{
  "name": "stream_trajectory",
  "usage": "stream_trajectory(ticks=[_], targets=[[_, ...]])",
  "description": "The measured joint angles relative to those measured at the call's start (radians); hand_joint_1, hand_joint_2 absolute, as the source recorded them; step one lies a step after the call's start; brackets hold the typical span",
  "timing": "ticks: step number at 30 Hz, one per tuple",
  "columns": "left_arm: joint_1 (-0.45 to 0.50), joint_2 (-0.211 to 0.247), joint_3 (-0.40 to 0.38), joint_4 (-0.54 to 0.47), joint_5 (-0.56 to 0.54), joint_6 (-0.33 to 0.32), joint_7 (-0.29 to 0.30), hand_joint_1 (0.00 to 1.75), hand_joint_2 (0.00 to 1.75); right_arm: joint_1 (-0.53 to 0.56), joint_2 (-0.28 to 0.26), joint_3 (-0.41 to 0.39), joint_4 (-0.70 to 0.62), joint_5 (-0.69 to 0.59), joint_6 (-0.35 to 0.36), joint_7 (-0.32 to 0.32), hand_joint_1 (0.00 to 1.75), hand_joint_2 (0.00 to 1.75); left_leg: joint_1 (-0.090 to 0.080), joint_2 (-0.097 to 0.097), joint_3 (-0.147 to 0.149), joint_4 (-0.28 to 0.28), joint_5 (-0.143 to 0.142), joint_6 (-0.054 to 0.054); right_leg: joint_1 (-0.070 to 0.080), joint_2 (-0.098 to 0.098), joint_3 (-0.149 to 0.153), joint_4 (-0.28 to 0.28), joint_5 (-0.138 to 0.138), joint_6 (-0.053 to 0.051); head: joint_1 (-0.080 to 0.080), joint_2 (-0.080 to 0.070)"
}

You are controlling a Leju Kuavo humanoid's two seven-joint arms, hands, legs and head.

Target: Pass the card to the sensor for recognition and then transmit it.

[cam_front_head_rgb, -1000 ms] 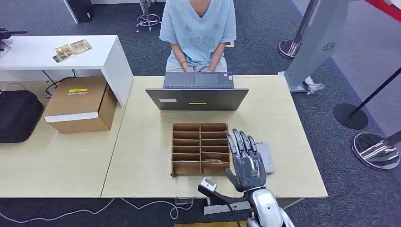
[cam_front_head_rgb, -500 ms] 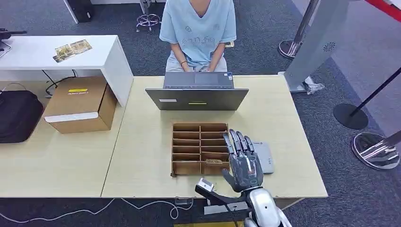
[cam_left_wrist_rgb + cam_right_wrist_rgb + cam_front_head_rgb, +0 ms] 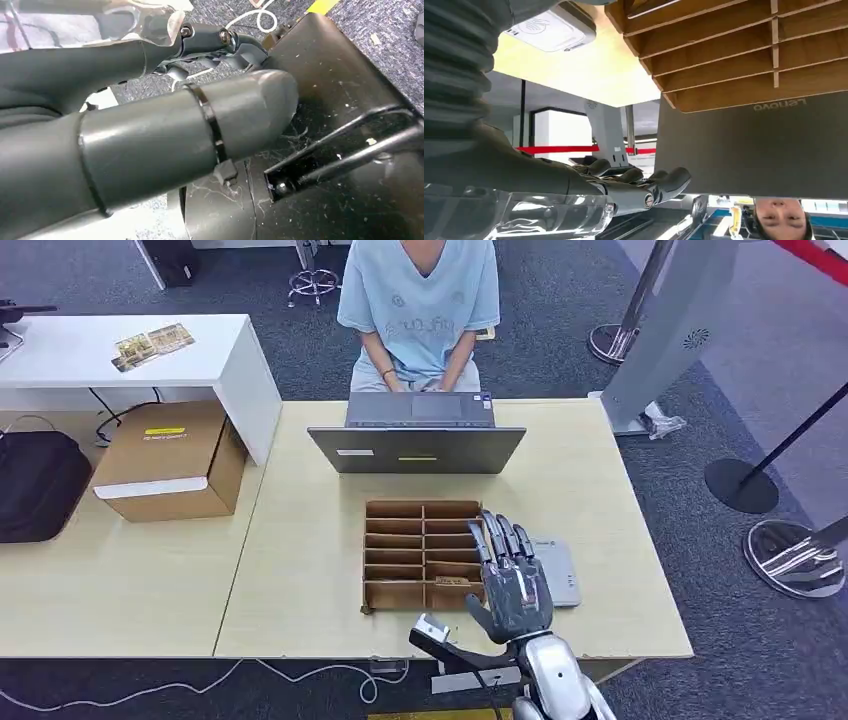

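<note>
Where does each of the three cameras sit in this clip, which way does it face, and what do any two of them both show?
Head view: high on the body, looking forward and down at the table; the right hand hovers open by the wooden organizer and sensor.
Left wrist view: behind the hanging left hand, facing the carpeted floor.
Right wrist view: behind the right hand, turned upside down, facing the laptop.
Shared: head and right wrist views both show the organizer, sensor, laptop and seated person.

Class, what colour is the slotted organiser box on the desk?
Brown, like cardboard or wood; the organiser box shows best in the head view.
</note>
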Motion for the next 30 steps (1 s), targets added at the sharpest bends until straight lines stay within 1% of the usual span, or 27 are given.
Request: stream_trajectory(ticks=[8,12,14,17,30], targets=[[0.000,0.000,0.000,0.000,0.000,0.000,0.000,0.00,0.00,0.000,0.000,0.000,0.000,0.000,0.004,0.000,0.00,1.75,0.000,0.000,0.000,0.000,0.000,0.000,0.000,0.000,0.000,0.000,0.000,0.000,0.000,0.000],[0.000,0.000,0.000,0.000,0.002,0.000,0.000,0.00,0.00,0.000,0.000,0.000,0.000,0.000,0.027,0.002,0.00,1.75,0.000,0.000,0.000,0.000,0.000,0.000,0.000,0.000,0.000,0.000,0.000,0.000,0.000,0.000],[0.000,0.000,0.000,0.000,0.006,0.000,0.001,0.00,0.00,0.001,0.000,0.000,0.000,0.000,0.050,0.006,0.00,1.75,0.000,0.000,0.000,0.000,0.000,0.000,0.000,0.000,0.000,0.000,0.000,0.000,0.000,0.000],[0.000,0.000,0.000,0.000,0.008,0.000,0.001,0.00,0.00,0.002,0.002,0.000,0.000,0.000,0.061,0.009,0.00,1.75,0.000,0.000,0.000,0.000,0.000,0.000,0.000,0.000,0.000,0.000,0.000,0.000,0.000,0.000],[0.000,0.000,0.000,0.000,0.024,-0.002,0.008,0.00,0.00,0.004,0.012,0.002,0.018,0.000,0.067,0.011,0.00,1.75,0.000,0.000,0.000,0.000,0.000,0.000,0.000,0.000,0.000,0.000,0.000,0.000,0.000,0.000]])
